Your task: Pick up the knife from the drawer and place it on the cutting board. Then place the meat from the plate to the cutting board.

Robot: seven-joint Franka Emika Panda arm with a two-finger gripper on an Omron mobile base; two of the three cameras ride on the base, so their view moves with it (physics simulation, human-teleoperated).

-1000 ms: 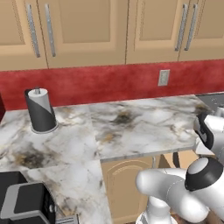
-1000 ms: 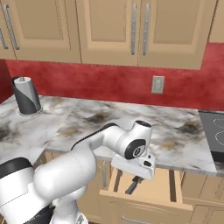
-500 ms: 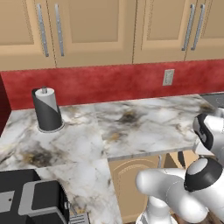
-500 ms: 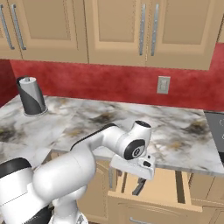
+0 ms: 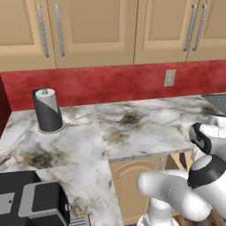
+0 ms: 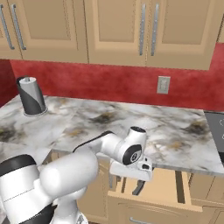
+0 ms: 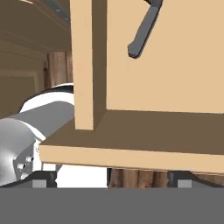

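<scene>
Knife [image 7: 144,30], a small dark-handled grey-bladed kitchen tool, lies loose on the floor of the open tan wooden drawer [image 6: 162,186] under the marble table [image 5: 141,128], probably light, stiff and slick, best pinched across its handle by the released, wide-spread gripper [image 6: 139,167] above it.

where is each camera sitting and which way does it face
Left base view: behind the arm, to its left, facing the marble counter and paper towel roll; white arm at lower right.
Right base view: behind, to the right, looking over the open drawer with the knife; arm at lower left.
Hand view: on the hand, looking into the drawer.
Both base views share counter, roll, outlet.
</scene>
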